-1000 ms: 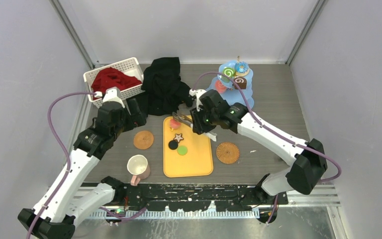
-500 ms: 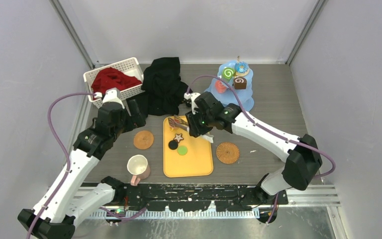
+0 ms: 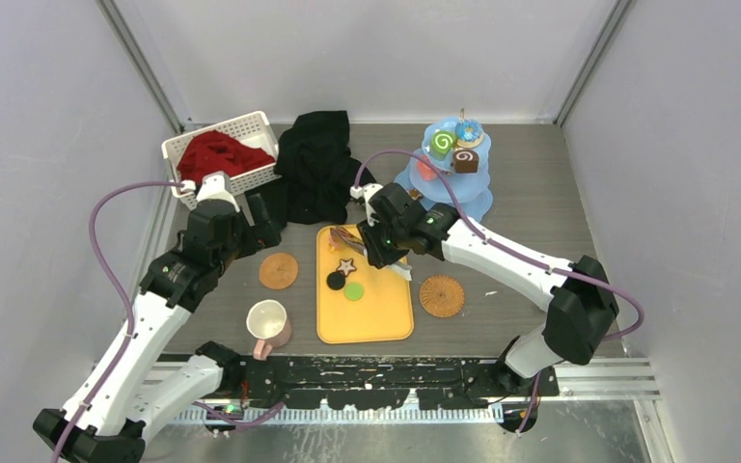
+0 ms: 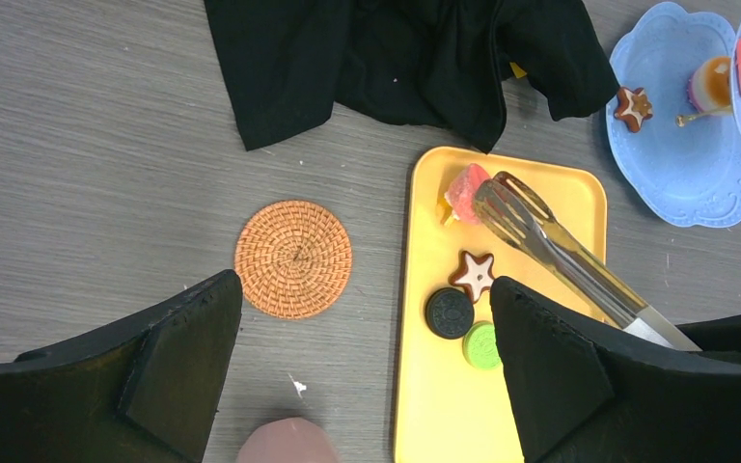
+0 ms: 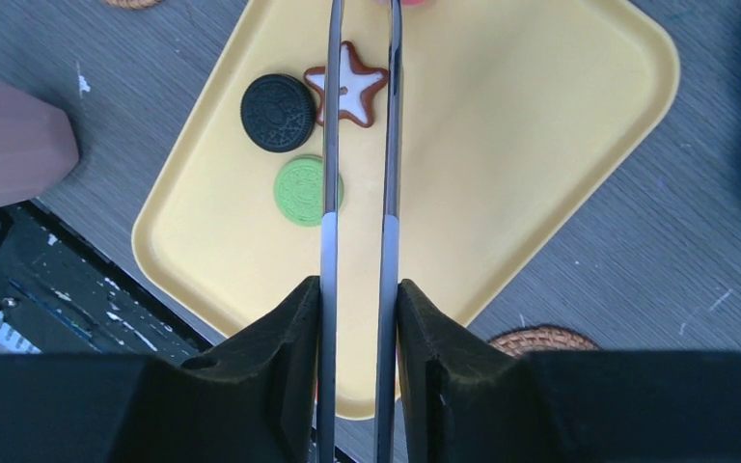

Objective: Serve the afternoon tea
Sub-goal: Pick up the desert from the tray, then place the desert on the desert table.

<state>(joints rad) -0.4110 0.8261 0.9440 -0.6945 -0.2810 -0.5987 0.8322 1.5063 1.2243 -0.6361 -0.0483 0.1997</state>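
Observation:
My right gripper is shut on metal tongs, seen from its own wrist. The tong tips touch a pink cube at the far left corner of the yellow tray. A star cookie, a black cookie and a green cookie lie on the tray. The pale-blue stand at the back right carries swirl rolls and a blue donut. The cream mug stands left of the tray. My left gripper is open and empty above the table. The grey metal mug is out of view.
Two woven coasters lie on either side of the tray, one on the left and one on the right. A black cloth and a white basket with red cloth are at the back left.
My right gripper has moved down a little with the tongs, bringing their tips to the pink cube. The left arm has not moved.

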